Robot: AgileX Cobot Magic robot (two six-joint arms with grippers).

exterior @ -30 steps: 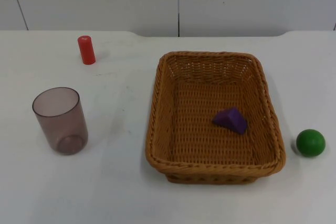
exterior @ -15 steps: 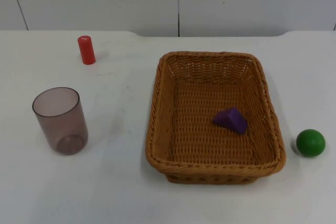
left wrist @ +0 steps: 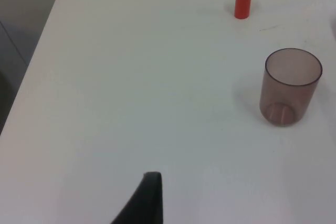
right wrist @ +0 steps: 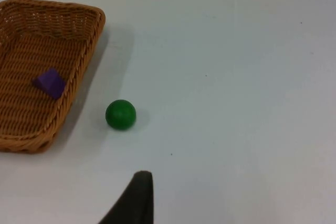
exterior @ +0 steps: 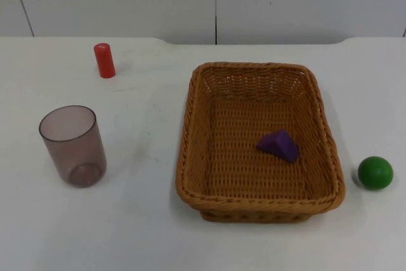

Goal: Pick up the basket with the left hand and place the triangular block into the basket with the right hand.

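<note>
One purple triangular block (exterior: 278,145) is lying inside the brown woven wicker basket (exterior: 190,125) sitting on the white table (exterior: 146,220); both grippers' finger states cannot be told.

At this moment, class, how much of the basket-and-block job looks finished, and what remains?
Done: the purple triangular block already lies inside the wicker basket, which rests on the white table. In hand: nothing; a left fingertip stands off from the cup, a right fingertip short of the green ball. Left: apparently nothing beyond the arms waiting.
</note>
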